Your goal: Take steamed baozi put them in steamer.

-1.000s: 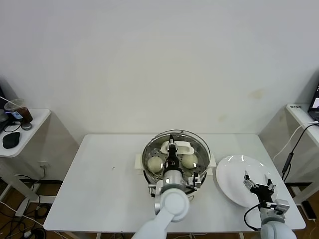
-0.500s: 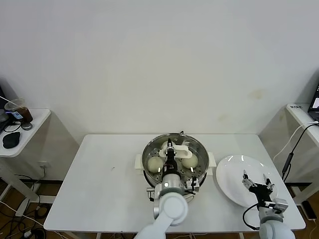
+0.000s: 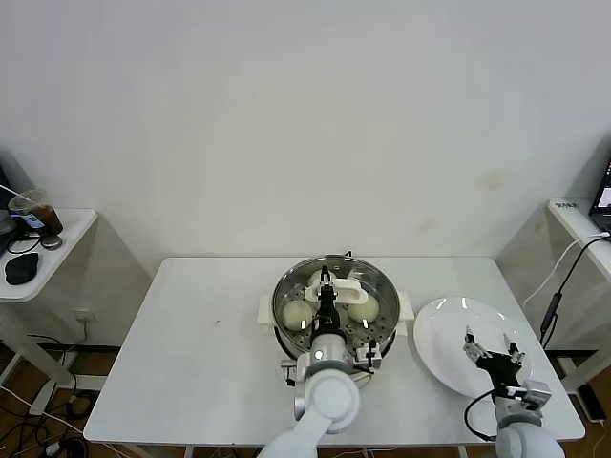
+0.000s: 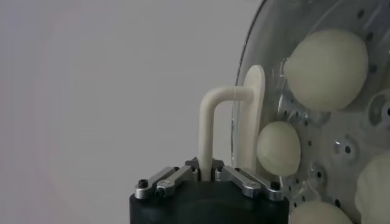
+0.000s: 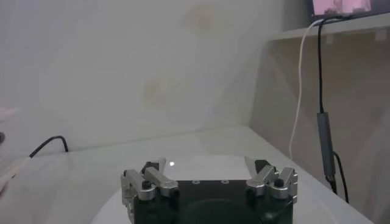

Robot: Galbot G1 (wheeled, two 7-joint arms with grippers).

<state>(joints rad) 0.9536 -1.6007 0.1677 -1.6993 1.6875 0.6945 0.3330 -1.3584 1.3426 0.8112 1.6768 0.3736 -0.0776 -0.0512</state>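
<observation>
Buns [image 3: 297, 314] lie inside the steamer [image 3: 286, 286] under the glass lid [image 4: 244, 79], partly hidden by the left gripper [image 3: 325, 282], which pinches the lid handle [image 4: 210, 122]. The right gripper [image 3: 495, 348] hangs spread over the white plate [image 3: 444, 329] on the counter [image 3: 191, 363].

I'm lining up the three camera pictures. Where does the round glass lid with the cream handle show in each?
Head view: round glass lid with cream handle, on the shiny steel steamer at table centre, left gripper shut on its handle.
Left wrist view: lid seen edge-on beside the gripper.
Right wrist view: not in it.
Shared landmark: cream-white baozi.
</observation>
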